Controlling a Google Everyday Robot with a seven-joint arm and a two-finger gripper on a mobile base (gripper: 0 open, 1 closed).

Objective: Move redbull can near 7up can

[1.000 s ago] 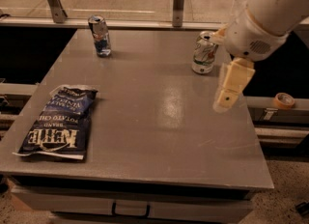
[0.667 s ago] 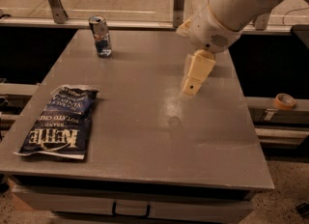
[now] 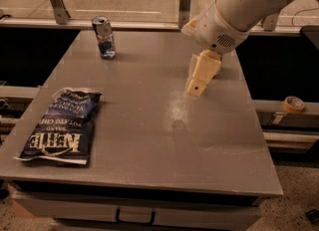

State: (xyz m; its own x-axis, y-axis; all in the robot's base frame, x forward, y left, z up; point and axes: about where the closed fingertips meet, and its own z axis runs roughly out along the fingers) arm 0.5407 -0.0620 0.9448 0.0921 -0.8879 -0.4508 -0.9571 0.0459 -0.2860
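Hovering cream gripper (image 3: 195,89) over matte table (image 3: 149,145)

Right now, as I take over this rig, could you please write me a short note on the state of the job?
The gripper hangs over the right half of the table, away from the redbull can.
The redbull can stands upright at the far left corner.
The 7up can does not show; the arm may hide it.
Done: nothing yet.
Left: reach the redbull can, grasp it, set it near the 7up can.
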